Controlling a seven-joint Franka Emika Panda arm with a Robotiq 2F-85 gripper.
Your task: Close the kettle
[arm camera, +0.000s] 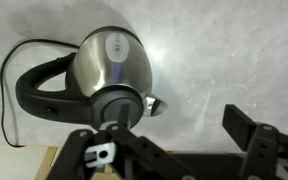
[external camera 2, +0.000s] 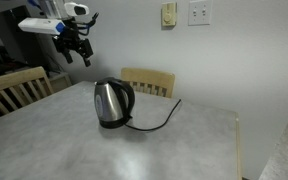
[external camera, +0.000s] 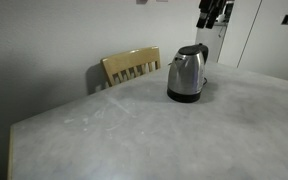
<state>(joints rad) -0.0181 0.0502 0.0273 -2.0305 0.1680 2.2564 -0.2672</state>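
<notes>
Gripper (external camera 2: 76,50) upper left, fingers apart, well clear of steel kettle (external camera 2: 112,103) mid-frame; its label (arm camera: 112,42) too blurry to read.

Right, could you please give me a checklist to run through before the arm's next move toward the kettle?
1. Kettle stands upright on the table: ok.
2. Gripper is open and empty, its fingers wide apart in the wrist view: ok.
3. Gripper hangs high up, apart from the kettle and touching nothing: ok.
4. Black lid is shut: ok.
5. Power cord lies flat on the table, trailing away from the kettle and clear of the lid: ok.
</notes>
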